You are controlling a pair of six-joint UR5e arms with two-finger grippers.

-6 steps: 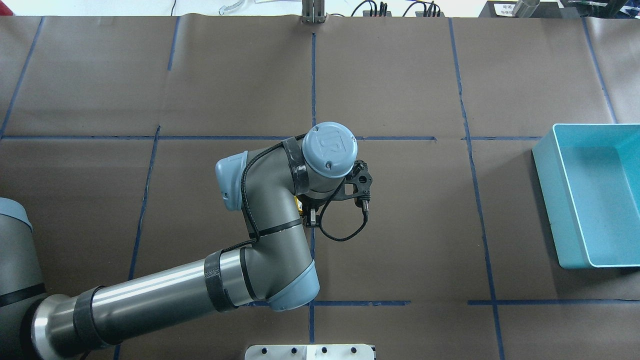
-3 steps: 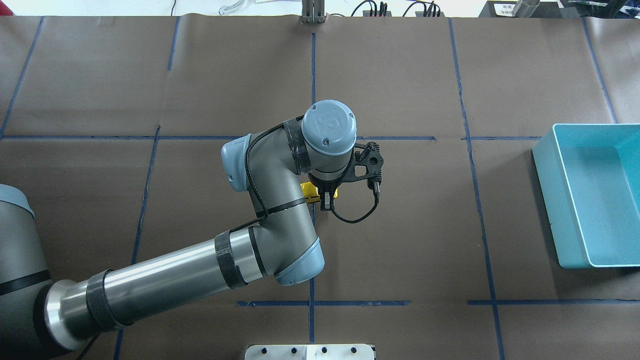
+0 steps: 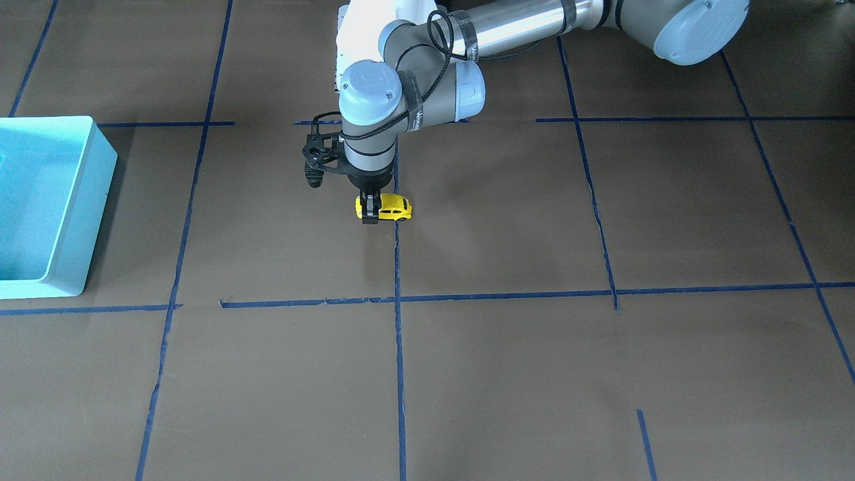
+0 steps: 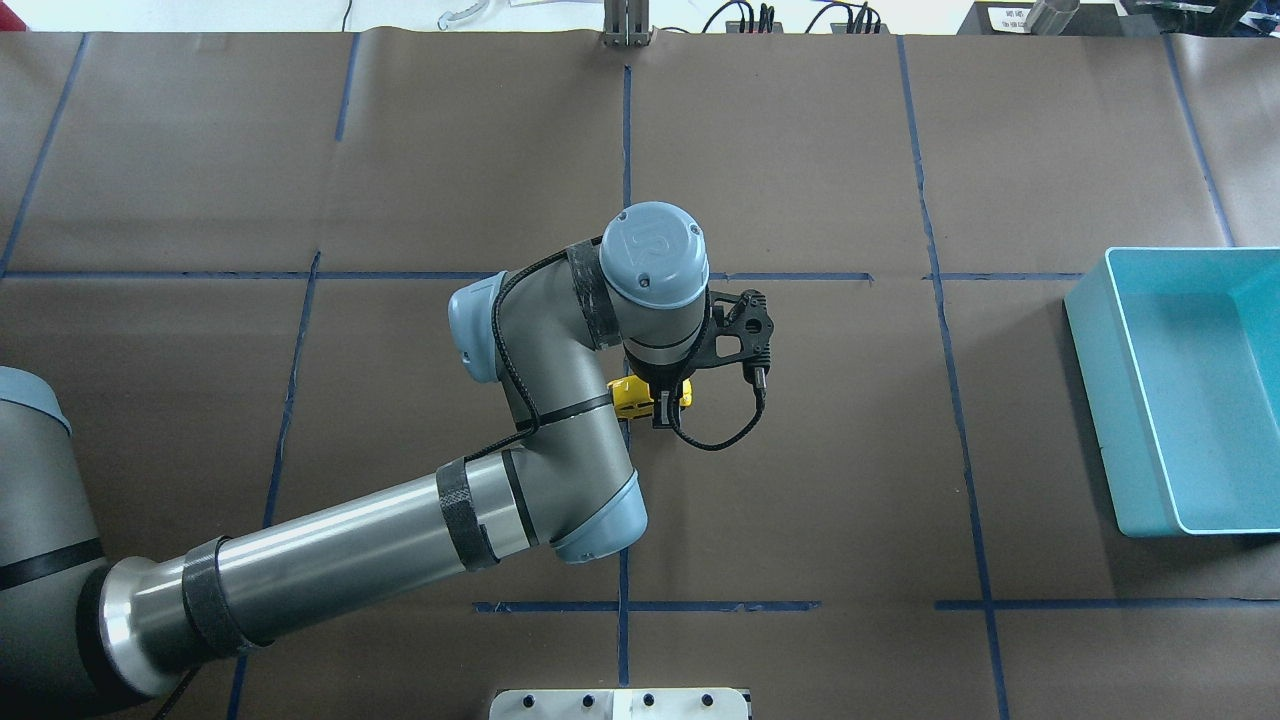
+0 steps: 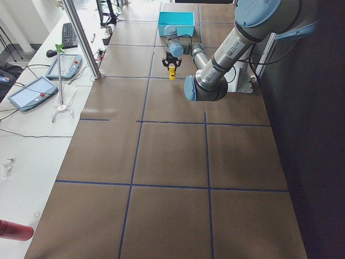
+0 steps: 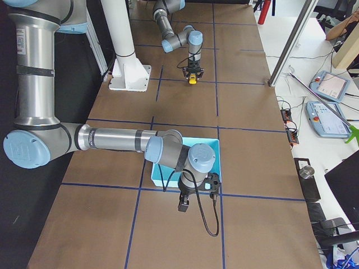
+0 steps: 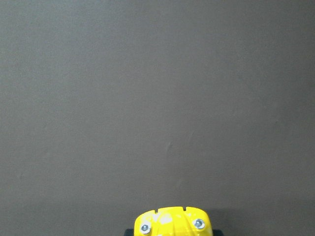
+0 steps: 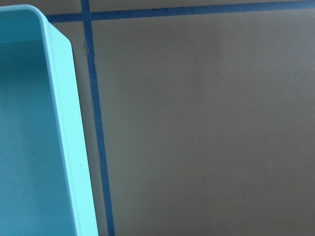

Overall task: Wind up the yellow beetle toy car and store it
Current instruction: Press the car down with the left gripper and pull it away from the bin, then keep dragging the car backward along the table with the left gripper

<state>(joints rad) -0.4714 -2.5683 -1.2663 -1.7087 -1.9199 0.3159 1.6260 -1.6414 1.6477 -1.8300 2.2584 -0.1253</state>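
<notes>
The yellow beetle toy car [image 3: 388, 208] sits low at the middle of the table, on a blue tape line. My left gripper [image 3: 369, 212] points straight down and is shut on one end of it. I cannot tell whether the wheels touch the paper. In the overhead view the car [image 4: 632, 396] sticks out from under the wrist, beside the gripper [image 4: 662, 408]. One end of the car [image 7: 172, 223] fills the bottom edge of the left wrist view. My right gripper [image 6: 184, 204] hangs by the teal bin; I cannot tell whether it is open or shut.
An open teal bin [image 4: 1098, 400] stands at the table's right side, also seen in the front view [image 3: 75, 220] and the right wrist view [image 8: 69, 147]. Brown paper with blue tape lines covers the table. A black cable loops off the left wrist [image 4: 715, 440].
My left gripper has carried the car away from the robot and to the right, then slightly back. More of the car now shows from under the wrist.
</notes>
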